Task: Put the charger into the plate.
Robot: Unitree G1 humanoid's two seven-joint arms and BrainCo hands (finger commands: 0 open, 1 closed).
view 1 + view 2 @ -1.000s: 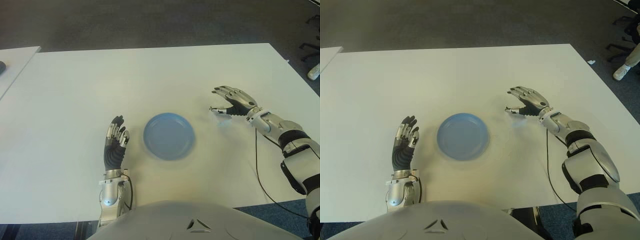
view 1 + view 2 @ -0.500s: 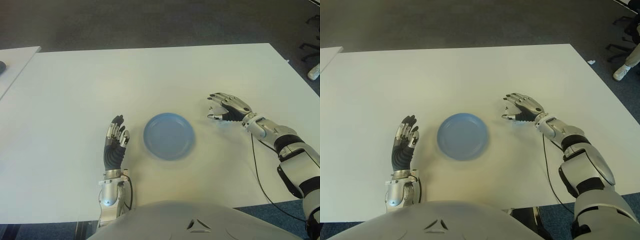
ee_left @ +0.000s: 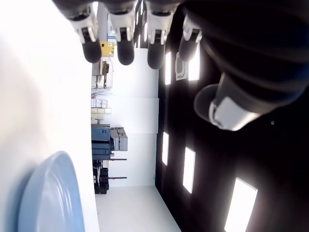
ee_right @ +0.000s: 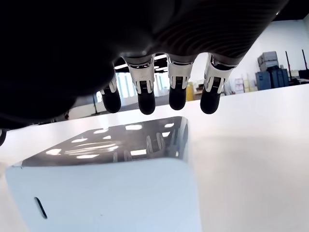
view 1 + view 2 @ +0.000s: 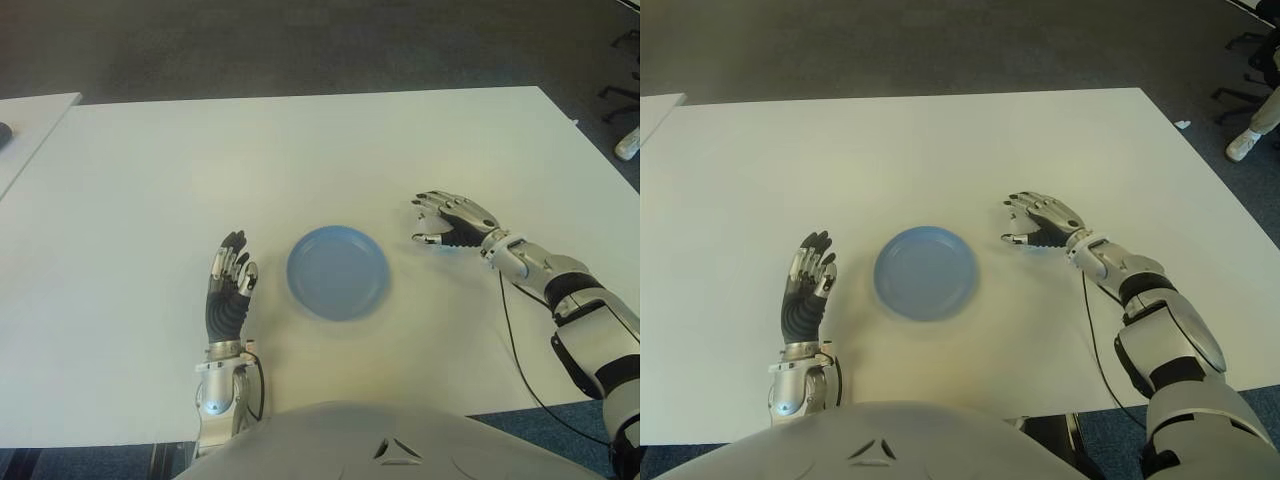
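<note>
Charger (image 4: 104, 193): white block with a glossy top, on the table directly beneath my right palm, to the right of the plate; not in it.
Right hand (image 5: 452, 220): arched over the charger, fingers (image 4: 146, 94) extended and spread above it, not closed on it.
Plate (image 5: 337, 272): blue, empty, between my hands.
Left hand (image 5: 229, 291): beside the plate's left side, fingers relaxed, holding nothing.
Table (image 5: 250, 160): white.

White table (image 5: 300, 150): blue plate (image 5: 337, 272), white charger (image 4: 106, 193).
</note>
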